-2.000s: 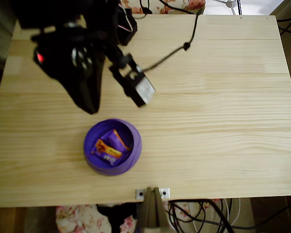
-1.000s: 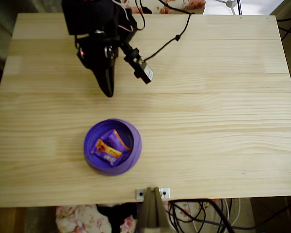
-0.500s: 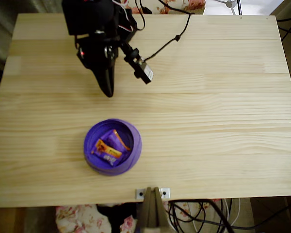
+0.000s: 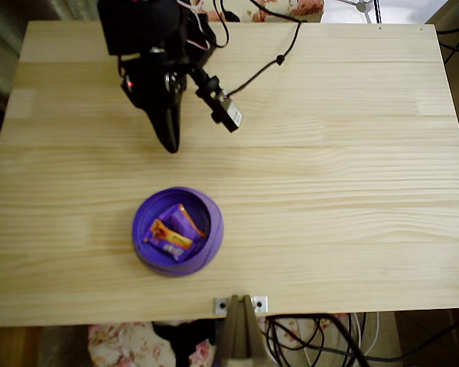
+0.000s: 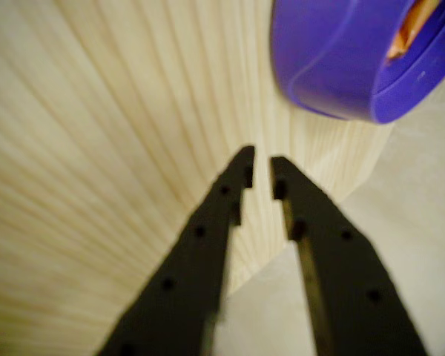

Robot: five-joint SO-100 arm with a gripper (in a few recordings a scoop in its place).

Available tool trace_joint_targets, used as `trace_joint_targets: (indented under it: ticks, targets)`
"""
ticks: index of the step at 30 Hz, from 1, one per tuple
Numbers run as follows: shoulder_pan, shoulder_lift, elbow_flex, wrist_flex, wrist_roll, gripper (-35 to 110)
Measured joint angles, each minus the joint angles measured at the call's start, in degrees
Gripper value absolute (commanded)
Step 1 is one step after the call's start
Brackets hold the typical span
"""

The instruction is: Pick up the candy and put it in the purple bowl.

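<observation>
The purple bowl sits on the wooden table, near its front edge and left of centre. Inside it lies the candy, flat with an orange-yellow part and pale print, beside a plumper purple candy. My gripper hovers above the bowl in the overhead view, well apart from it, its black fingers shut with nothing between them. In the wrist view the gripper shows a thin slit between its fingertips, and the bowl is at the top right with an orange sliver of wrapper inside.
A black cable runs from the arm to the table's back edge. A small metal bracket is fixed at the front edge. Bare wood spreads to the right of the arm and bowl.
Two seconds ago the arm was higher and further left, near the bowl; it has since drawn back toward the table's rear. Over the last second nothing has moved.
</observation>
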Motion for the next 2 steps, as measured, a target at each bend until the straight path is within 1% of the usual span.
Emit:
trace_joint_targets:
  ticks: [2]
  targets:
    - [0.0,0.0,0.0,0.0,0.0,0]
